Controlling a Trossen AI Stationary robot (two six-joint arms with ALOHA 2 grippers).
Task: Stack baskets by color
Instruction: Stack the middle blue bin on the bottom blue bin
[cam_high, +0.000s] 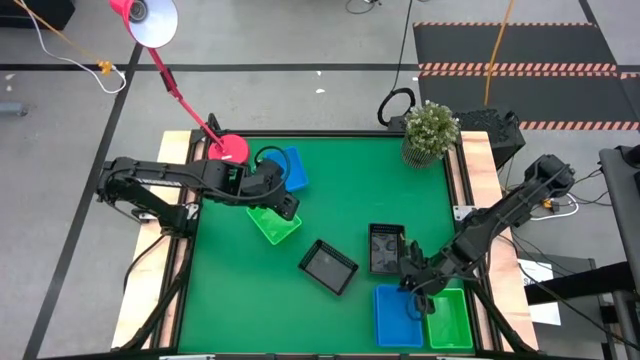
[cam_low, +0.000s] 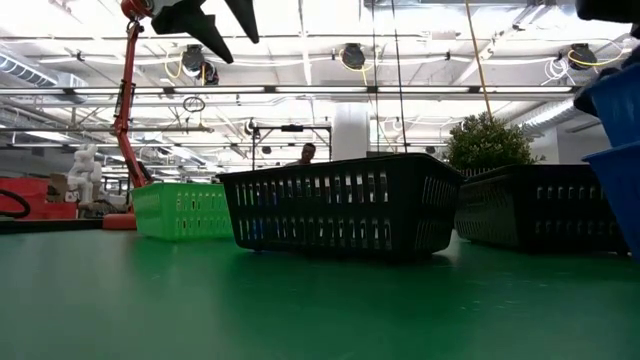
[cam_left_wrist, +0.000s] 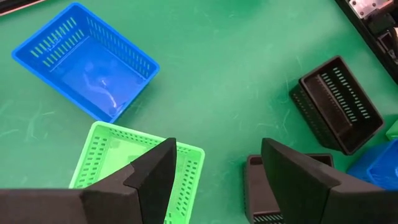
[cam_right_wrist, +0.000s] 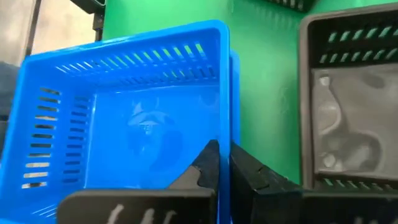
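On the green bench, the right gripper, jaws pinched on a blue basket's thin, light, springy wall beside the black basket, suits rim grips, while the left gripper hangs partly open and empty over the green basket.

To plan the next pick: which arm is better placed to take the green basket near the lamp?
Probably the left: its gripper hovers with jaws open directly above that green basket; the right gripper is shut on a blue basket.

Wide open green table across the far middle, nothing blocking a pass there; the potted plant guards the far right corner, the pink lamp base the far left; near side is crowded, two black baskets sit close, leaving only a narrow lane between them
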